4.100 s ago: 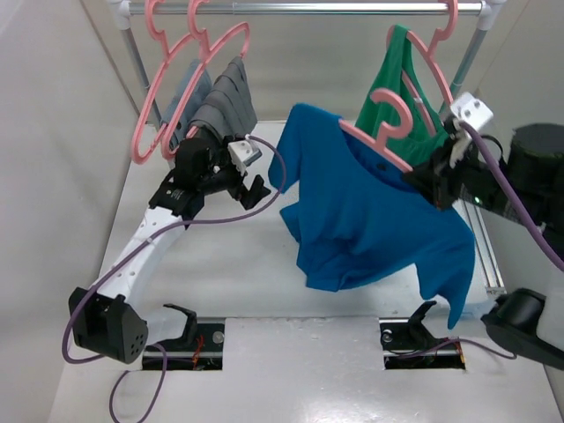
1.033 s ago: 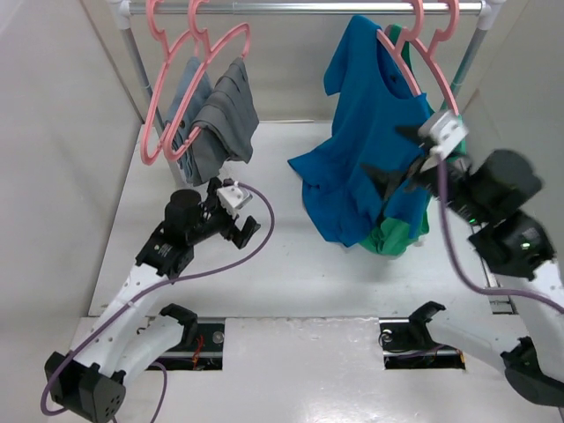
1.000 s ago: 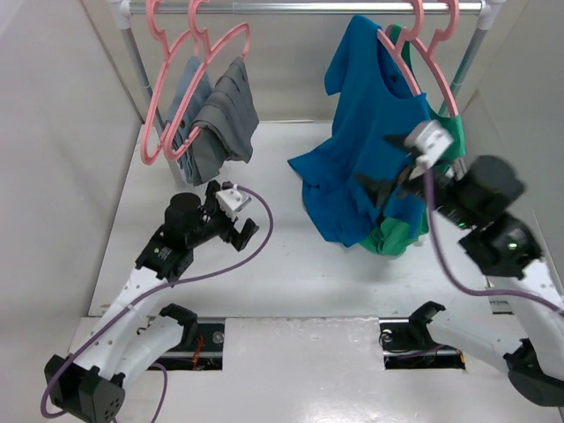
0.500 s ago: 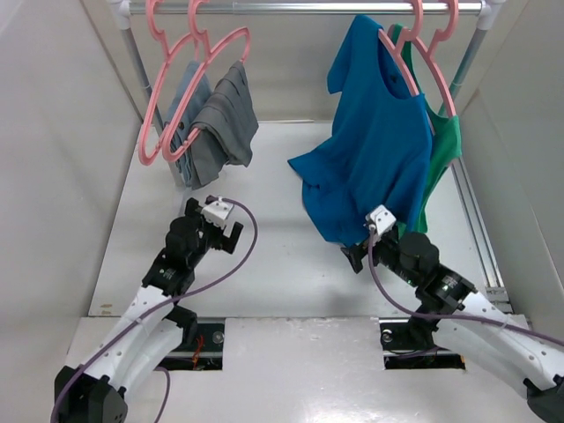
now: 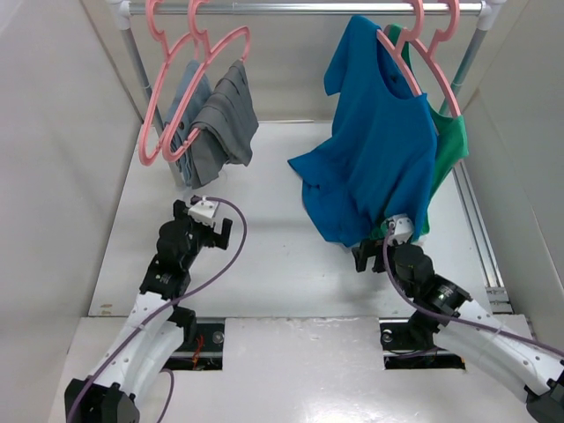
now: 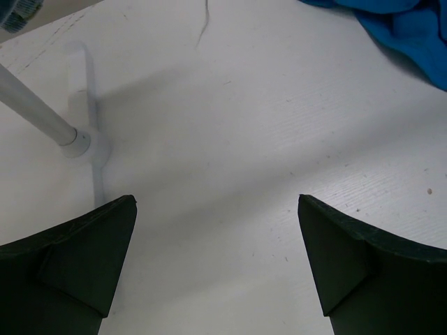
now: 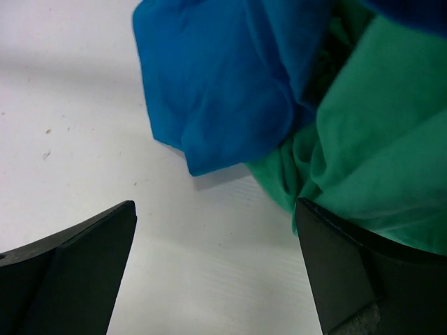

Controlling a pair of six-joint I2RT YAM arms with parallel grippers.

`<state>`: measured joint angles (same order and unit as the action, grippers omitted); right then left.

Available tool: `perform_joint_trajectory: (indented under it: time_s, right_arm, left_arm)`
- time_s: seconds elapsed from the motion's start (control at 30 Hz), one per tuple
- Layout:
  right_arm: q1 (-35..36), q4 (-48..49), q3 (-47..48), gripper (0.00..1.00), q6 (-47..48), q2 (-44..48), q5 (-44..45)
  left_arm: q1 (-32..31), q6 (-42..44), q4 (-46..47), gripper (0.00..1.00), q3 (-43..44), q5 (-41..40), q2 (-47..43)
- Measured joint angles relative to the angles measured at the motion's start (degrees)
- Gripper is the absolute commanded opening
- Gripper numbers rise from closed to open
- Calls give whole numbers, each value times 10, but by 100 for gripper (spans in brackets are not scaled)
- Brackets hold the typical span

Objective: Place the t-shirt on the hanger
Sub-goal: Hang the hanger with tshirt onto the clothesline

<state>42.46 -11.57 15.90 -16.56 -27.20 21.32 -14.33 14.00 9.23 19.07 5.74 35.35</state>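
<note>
Nearest the bases, both tools stand released with nothing between the fingers. The left tool [image 6: 216, 204] hovers over bare worktop [image 5: 273, 282] on the left side. The right tool [image 7: 215, 206] sits low, just short of the bottom of the hanging clothes. The t-shirt [image 5: 379, 159] should handle as a light, limp thing with no stiffness of its own. A pinch will gather a fold rather than move the whole garment, and the cotton will likely drag a little on plastic rather than slip freely. The safest holds look to be the double-thick edges, at hem, collar or sleeve seam. In the right wrist view its lowest bunched fold lies straight ahead of the open fingers. It is near them but clear of both, with the green top [image 7: 370, 132] crowding in beside it on the right. From the left tool the shirt is well apart, and only a blue corner shows at the upper right of that wrist view. Farther back, the shirt hangs draped over the hanger [image 5: 421, 69]. One pink arm shows bare across the cloth, so it seems to sit unevenly, with its bulk gathered leftward. The hanger itself looks thin, light and free to swing on the rail [image 5: 308, 7], so any tug on the cloth may rock it.
</note>
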Motion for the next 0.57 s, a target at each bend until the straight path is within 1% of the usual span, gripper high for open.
perform_joint_trajectory:
  time_s: [0.13, 0.33, 0.47, 0.57]
  right_arm:
    - [0, -25, 5, 100, -50, -17, 33]
    - [0, -74, 38, 100, -114, -86, 64]
    - [0, -95, 59, 100, -139, -116, 77]
    - [0, -102, 66, 100, -149, -122, 84]
  left_arm:
    - [10, -9, 3, 100, -8, 23, -9]
    - [12, -10, 8, 100, -9, 36, -10]
    - [19, -11, 13, 100, -12, 37, -10]
    - [22, -11, 13, 100, -14, 37, -10]
